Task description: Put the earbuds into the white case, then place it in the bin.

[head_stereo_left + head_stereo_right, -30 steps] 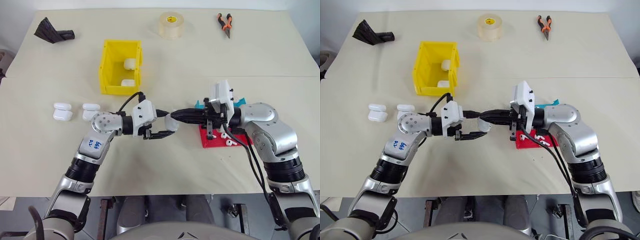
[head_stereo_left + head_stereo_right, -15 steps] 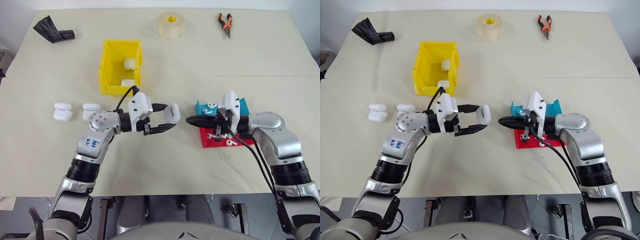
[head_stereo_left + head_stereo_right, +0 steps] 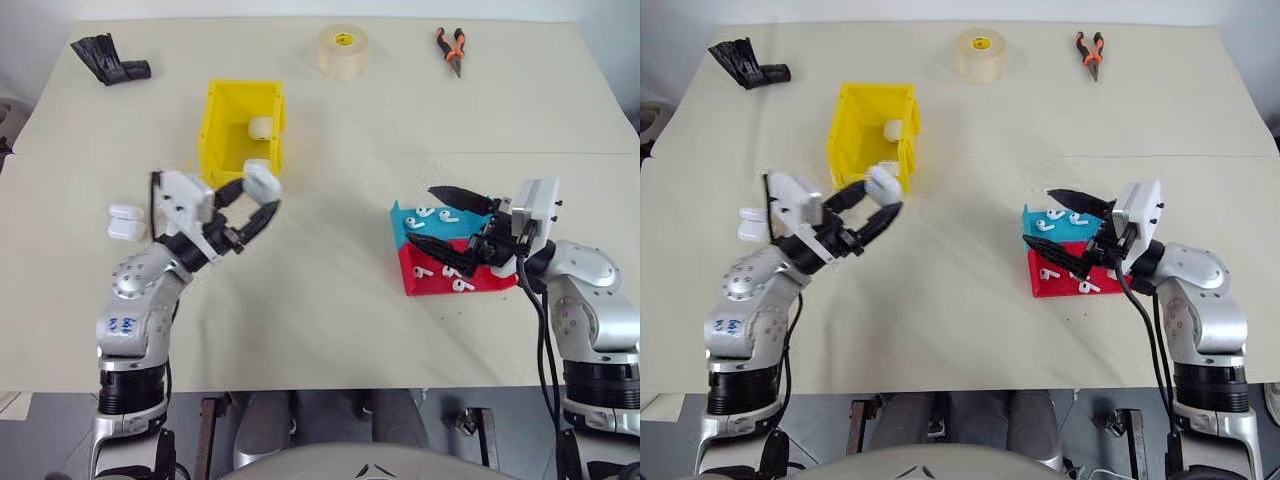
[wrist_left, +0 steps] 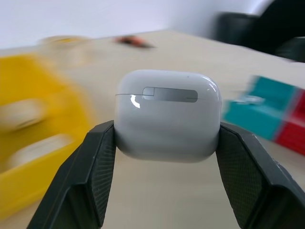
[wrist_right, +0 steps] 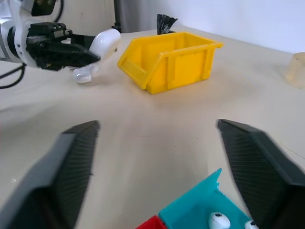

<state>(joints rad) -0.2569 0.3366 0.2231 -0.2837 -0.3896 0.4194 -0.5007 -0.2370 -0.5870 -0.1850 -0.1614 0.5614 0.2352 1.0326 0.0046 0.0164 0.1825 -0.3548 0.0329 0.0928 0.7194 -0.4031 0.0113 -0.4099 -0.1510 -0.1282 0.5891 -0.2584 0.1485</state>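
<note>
My left gripper (image 3: 260, 198) is shut on the white case (image 3: 263, 183), its lid closed, and holds it above the table just in front of the yellow bin's (image 3: 222, 135) near right corner. The left wrist view has the case (image 4: 167, 114) clamped between both fingers (image 4: 95, 167). Two more white cases (image 3: 260, 127) lie inside the bin. My right gripper (image 3: 422, 215) stands open and empty over the blue tray (image 3: 404, 219) and red tray (image 3: 480, 281), where several earbuds (image 3: 445, 214) lie loose.
Other white cases (image 3: 127, 222) lie on the table left of my left arm. At the far edge are a tape roll (image 3: 343, 48), orange-handled pliers (image 3: 449, 48) and a black object (image 3: 110, 60).
The grippers have parted. My left arm swung left toward the bin with the case. My right gripper drew back right over the trays and opened.
</note>
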